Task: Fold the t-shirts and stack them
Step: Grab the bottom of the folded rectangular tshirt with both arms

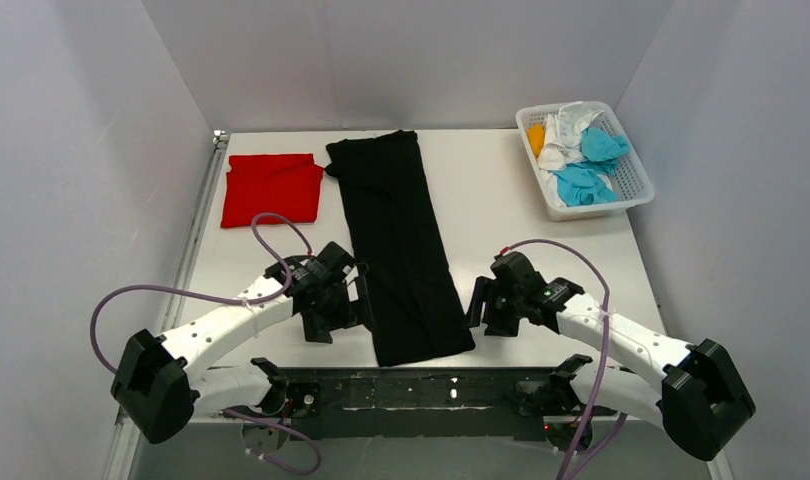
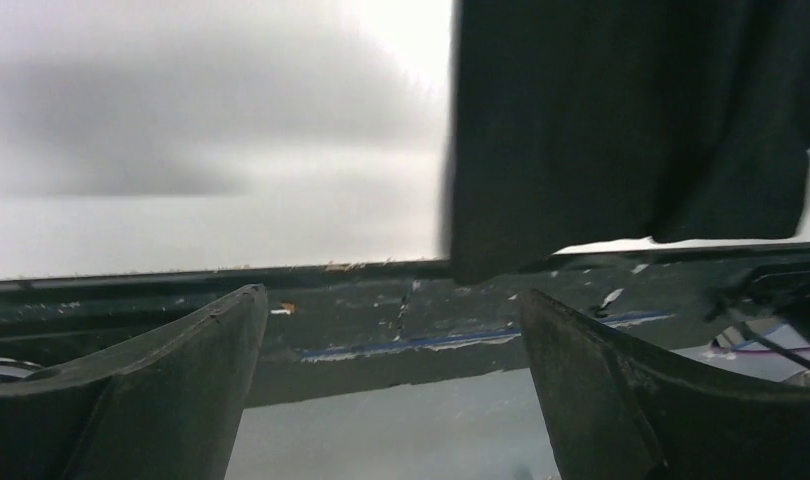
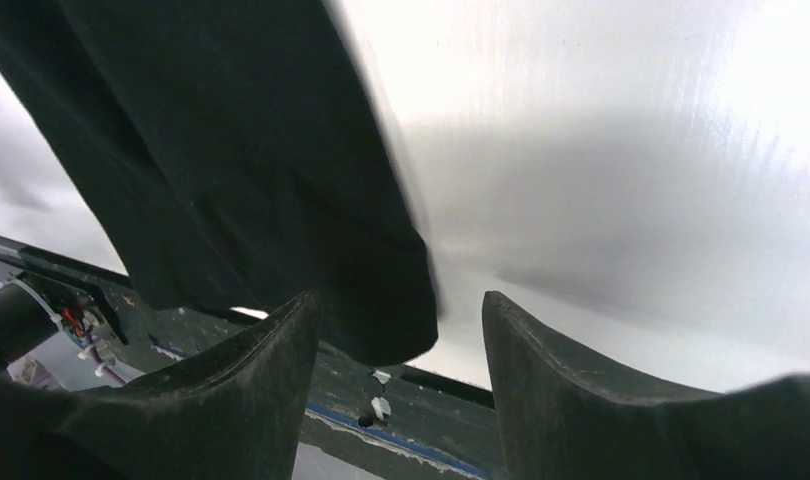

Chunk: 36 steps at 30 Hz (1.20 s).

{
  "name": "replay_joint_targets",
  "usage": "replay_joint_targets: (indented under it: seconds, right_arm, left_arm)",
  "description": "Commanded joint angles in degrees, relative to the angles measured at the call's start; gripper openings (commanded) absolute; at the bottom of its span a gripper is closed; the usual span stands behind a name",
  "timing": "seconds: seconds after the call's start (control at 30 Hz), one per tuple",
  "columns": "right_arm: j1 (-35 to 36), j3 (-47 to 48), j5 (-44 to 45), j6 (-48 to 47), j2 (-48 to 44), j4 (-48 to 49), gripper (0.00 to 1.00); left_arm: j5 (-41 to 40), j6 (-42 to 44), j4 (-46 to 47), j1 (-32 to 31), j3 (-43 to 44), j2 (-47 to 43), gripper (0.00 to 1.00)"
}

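Observation:
A black t-shirt lies folded into a long strip down the middle of the table, its near end at the front edge. A red t-shirt lies folded flat at the back left. My left gripper is open and empty just left of the strip's near end; the black cloth fills the upper right of the left wrist view. My right gripper is open and empty just right of that end; in the right wrist view the cloth's near corner hangs above the gap between the fingers.
A white lattice basket at the back right holds cyan, white and orange cloth. White walls close in the table on three sides. The dark mounting rail runs along the near edge.

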Motion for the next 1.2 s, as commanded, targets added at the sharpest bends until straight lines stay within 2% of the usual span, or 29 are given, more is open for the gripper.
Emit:
replay_joint_targets:
  seconds: [0.0,0.2,0.47,0.53,0.7,1.0,1.17]
  right_arm:
    - [-0.22,1.95,-0.20,2.77,3.56,3.55,0.66]
    - [-0.24,1.27,-2.14,4.49,6.37,2.55,0.57]
    - [-0.23,-3.91,-7.22,7.38,2.57,6.00,0.51]
    - [-0.21,-4.74,-8.53,7.85,2.49,7.22,0.49]
    - [-0.25,-5.06,-9.62,7.81,3.32,8.64,0.46]
    - [-0.20,-4.69,-9.86,8.19,1.86,8.80,0.40]
    - [-0.20,-4.81,-10.16,8.35,2.45,9.07,0.39]
  left_arm:
    - [4.21,-4.94,-1.45,-3.42,-3.50,2.49,0.97]
    - [6.93,-5.97,-0.25,-7.26,-3.69,10.06,0.87]
    - [7.76,-10.23,5.73,-13.44,-7.05,15.31,0.79]
    - [7.01,-11.21,7.25,-13.68,-7.46,16.55,0.75]
    - [4.73,-12.11,10.79,-13.70,-7.96,16.22,0.73]
    - [0.51,-10.48,10.34,-13.68,-7.04,12.03,0.68]
    - [1.79,-10.28,13.48,-13.73,-7.27,15.76,0.55]
